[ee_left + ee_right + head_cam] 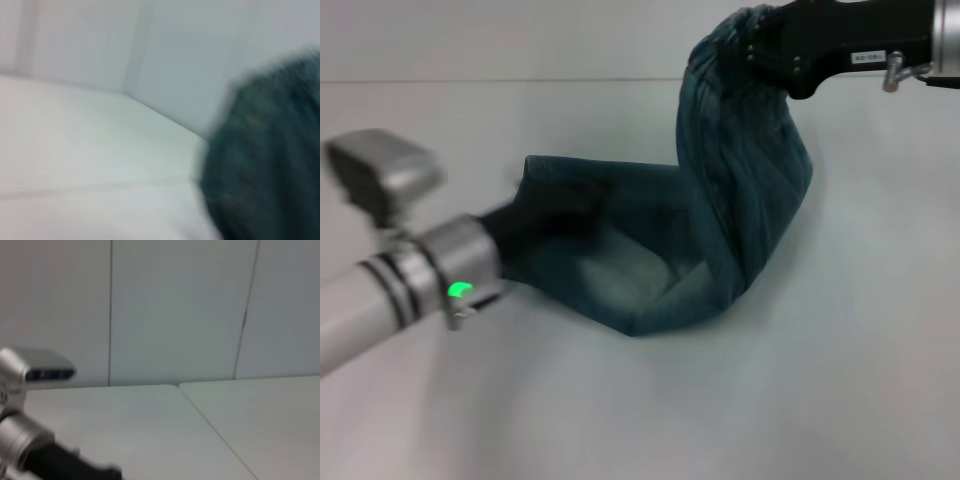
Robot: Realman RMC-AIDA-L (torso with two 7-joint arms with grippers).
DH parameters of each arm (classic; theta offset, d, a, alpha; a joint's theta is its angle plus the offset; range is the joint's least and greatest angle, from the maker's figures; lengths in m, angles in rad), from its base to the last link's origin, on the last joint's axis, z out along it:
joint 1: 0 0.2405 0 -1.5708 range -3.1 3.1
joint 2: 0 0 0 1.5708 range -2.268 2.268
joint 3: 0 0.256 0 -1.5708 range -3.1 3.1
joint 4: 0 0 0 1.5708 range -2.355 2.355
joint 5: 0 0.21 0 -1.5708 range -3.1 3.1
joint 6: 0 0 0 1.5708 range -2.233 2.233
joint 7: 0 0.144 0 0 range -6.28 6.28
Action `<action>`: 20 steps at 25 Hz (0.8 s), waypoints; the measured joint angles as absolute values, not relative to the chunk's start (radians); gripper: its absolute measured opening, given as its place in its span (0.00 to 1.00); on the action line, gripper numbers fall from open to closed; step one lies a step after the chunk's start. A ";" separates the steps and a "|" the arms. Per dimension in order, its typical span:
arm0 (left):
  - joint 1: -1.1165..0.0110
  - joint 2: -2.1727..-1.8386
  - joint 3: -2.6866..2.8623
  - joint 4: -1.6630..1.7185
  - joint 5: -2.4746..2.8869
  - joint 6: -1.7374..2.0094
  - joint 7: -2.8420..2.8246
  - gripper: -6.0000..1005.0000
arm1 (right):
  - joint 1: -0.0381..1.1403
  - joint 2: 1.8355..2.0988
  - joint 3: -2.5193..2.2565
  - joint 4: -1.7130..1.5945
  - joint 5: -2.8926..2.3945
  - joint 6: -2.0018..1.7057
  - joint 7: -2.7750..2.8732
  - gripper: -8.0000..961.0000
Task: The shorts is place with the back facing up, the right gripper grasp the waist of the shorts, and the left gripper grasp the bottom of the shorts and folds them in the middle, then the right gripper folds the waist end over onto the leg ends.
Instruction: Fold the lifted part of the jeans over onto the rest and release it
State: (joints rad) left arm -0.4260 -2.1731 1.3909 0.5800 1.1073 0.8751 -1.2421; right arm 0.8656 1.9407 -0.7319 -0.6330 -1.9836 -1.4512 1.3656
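Fingers of the black two-fingered right gripper (752,38) are buried in the gathered denim of the waist (725,35) and appear clenched on it, holding that end high above the far right part of the white tabletop (770,400); the prongs themselves are hidden by cloth. Behind them its black body runs to a silver wrist at the frame's right edge.

From that hold the blue-green washed denim shorts (740,190) hang down in a twisted, creased column, bend near the middle of the tabletop, and run leftward as a low trough with a paler faded patch inside the fold. The left part of the cloth looks to be touching the tabletop.

At the other end, the black left gripper (545,215) reaches into the dark folds at the bottom of the shorts (555,185), toward the left side of the tabletop. Its prongs are lost in dark fabric, so whether they are closed on the hem cannot be told. Its silver cylindrical wrist with a green glowing ring slants in from the near left edge.

The left wrist view shows only a dark denim mass (265,160) against white surface, too smeared for detail. The right wrist view shows the left arm's silver wrist (20,445) over bare white tabletop.
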 joint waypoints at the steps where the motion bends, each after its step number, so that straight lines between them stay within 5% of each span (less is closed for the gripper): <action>1: -0.384 -2.174 1.344 0.614 1.107 0.879 -1.235 0.01 | 0.873 1.941 -0.742 -0.633 -1.984 -1.449 1.366 0.10; 12: -0.185 -2.175 0.879 0.675 1.202 1.203 -1.205 0.01 | 0.983 1.990 -0.978 -0.633 -1.985 -1.404 1.351 0.10; 20: -0.105 -2.175 0.713 0.656 1.252 1.351 -1.211 0.01 | 1.064 2.065 -1.120 -0.634 -2.081 -1.278 1.344 0.09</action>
State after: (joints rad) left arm -0.1047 -2.1751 0.7134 0.6564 1.2516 1.3509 -1.2108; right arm 1.0638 2.0653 -1.1196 -0.6340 -2.0808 -1.2780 1.3444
